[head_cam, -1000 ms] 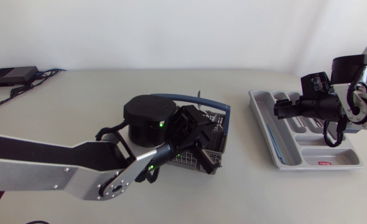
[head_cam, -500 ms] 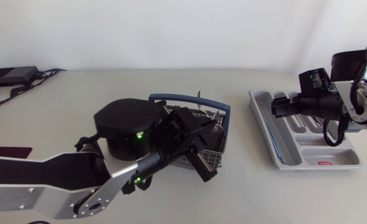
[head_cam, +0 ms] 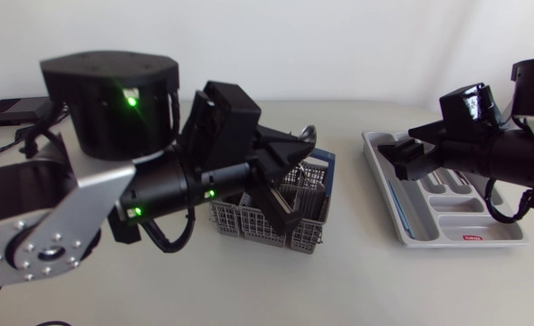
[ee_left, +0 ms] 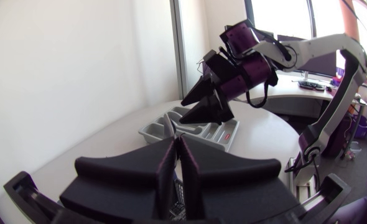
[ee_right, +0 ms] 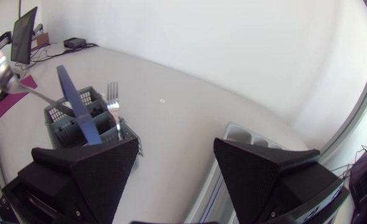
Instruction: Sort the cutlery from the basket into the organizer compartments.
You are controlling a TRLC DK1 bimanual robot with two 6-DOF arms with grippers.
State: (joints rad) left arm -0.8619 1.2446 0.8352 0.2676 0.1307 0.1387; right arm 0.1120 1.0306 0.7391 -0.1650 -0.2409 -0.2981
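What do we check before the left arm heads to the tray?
1. Left gripper shut on a utensil: ok; it is a spoon.
2. Utensil clear of the basket: cannot tell.
3. Right gripper open and empty: ok.
4. Way to the tray free: not ok, the right gripper hangs over it.
5. Fork in the basket stands upright: ok.
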